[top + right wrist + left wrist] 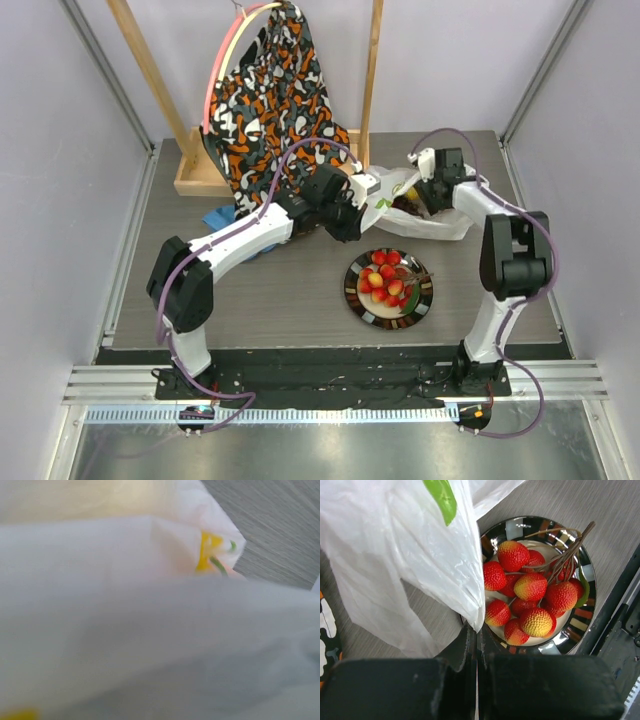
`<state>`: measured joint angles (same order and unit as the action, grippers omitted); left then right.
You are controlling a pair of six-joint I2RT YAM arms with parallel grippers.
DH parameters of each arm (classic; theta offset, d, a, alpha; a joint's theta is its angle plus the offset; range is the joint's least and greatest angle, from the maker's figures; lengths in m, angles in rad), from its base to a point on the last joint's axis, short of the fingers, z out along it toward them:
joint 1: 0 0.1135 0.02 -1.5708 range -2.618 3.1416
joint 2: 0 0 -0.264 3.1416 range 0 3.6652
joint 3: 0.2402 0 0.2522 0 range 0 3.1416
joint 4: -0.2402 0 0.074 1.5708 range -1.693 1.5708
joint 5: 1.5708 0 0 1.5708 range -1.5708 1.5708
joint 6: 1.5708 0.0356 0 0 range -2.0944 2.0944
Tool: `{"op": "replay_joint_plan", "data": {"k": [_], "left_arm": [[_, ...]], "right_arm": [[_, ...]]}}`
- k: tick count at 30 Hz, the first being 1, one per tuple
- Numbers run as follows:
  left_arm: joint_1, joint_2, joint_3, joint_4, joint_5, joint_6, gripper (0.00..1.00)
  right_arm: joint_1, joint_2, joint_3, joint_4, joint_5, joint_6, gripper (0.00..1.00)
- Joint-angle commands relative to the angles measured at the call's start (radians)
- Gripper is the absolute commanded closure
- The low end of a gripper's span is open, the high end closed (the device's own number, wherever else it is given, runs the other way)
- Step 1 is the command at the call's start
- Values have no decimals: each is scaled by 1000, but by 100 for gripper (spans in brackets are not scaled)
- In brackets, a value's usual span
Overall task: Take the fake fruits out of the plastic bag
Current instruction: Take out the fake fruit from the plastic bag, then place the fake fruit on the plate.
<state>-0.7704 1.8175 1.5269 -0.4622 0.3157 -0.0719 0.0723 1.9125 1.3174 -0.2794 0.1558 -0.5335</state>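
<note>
The plastic bag (440,225) lies crumpled at the back of the table, past the plate. My left gripper (352,222) is at its left end. In the left wrist view the left gripper (478,632) is shut, pinching a fold of the bag (395,555) just above the plate's rim (520,526). Several red and yellow lychees (530,587) lie on the plate (352,285). My right gripper (432,197) is at the bag's mouth, by a dark shape (407,206) inside. The right wrist view is filled by the bag (125,605), and its fingers are hidden.
An orange-black-white patterned cloth (270,90) hangs from a wooden stand (195,175) at the back left. A blue cloth (218,215) lies under the left arm. The table's black front rail (620,630) runs close to the plate.
</note>
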Motion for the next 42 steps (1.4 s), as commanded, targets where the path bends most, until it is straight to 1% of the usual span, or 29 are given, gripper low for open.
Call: {"op": "replay_joint_plan", "data": {"k": [1,3,4,5,6,7,8,10,11,13,14,15,16,19,20,22,26,27,30,31,32,35,37,41,42], "left_arm": [[-4,6,70,28,13,1,100],[-4,19,91,28,13,0,100],[-4,22,98,28,11,0,100],[-3,26,105,30,10,0,100],[-3,32,119,28,8,0,100],[-4,35,125,27,10,1,100],[-4,39,133,25,8,3,100],[-4,46,151,20,2,6,100],[-4,51,156,19,-1,6,100],[-3,55,171,17,-9,15,100],[-3,58,176,17,-13,17,100],[-3,60,179,16,-26,21,100],[-1,63,182,14,-32,23,100],[6,65,185,13,-44,30,100],[11,63,187,11,-46,29,100],[26,62,185,13,-46,18,100],[55,49,182,11,-46,3,100],[60,46,179,8,-43,1,100],[80,23,164,13,-43,1,100],[88,17,158,14,-41,3,100],[91,11,154,16,-41,6,100],[95,-21,133,23,-46,14,100],[95,-43,122,19,-50,23,100],[95,-66,104,17,-52,29,100],[95,-70,99,19,-52,30,100]], "right_arm": [[-15,-286,37,-111,-284,67,78],[-16,-351,29,-180,-341,87,80],[-16,-377,28,-205,-420,89,84],[-16,-430,25,-231,-459,84,85],[-16,-455,17,-272,-499,83,86],[-16,-477,13,-294,-527,84,90],[-14,-516,11,-335,-585,81,91],[-9,-546,11,-386,-633,64,91],[-5,-567,9,-443,-675,50,90],[18,-589,6,-515,-725,-35,88],[27,-599,-9,-582,-739,-66,88],[43,-637,-24,-602,-757,-130,88],[58,-659,-44,-619,-760,-160,87],[153,-766,-147,-646,-730,-271,86],[222,-788,-196,-655,-717,-296,86],[292,-837,-248,-650,-676,-356,85],[434,-837,-326,-646,-656,-408,83],[498,-831,-334,-646,-645,-419,83],[601,-823,-388,-627,-569,-460,83],[621,-823,-405,-615,-549,-467,83],[633,-825,-449,-554,-489,-447,83],[658,-800,-504,-471,-429,-445,84],[666,-770,-524,-411,-394,-413,84],[699,-724,-578,-227,-251,-339,84],[699,-709,-580,-210,-228,-329,84]]}}
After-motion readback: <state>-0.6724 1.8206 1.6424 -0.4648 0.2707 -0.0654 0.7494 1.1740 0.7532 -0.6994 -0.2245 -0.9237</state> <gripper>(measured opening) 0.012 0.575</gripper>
